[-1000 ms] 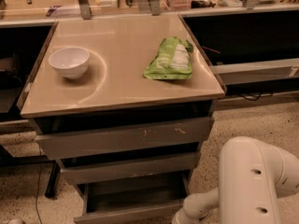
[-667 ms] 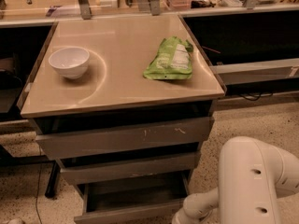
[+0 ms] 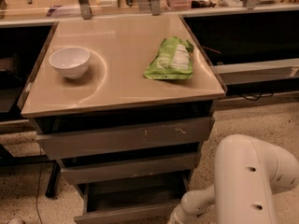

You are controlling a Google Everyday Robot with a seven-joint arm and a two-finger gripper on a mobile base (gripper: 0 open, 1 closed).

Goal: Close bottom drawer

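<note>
Nearest, the robot's white arm (image 3: pixel 252 181) fills the lower right corner, its forearm reaching down past the lower edge beside the drawers. The end effector is out of sight there, so I cannot tell whether it is open or closed. Just left of the forearm, the bottom drawer (image 3: pixel 122 214) stands pulled out, its shallow grey tray exposed. Above it sit the middle drawer (image 3: pixel 131 168) and the scratched top drawer (image 3: pixel 126 136). On the bench (image 3: pixel 121 85) rest a white bowl (image 3: pixel 69 62) at left and a green bag (image 3: pixel 171 59) at right, well apart.
</note>
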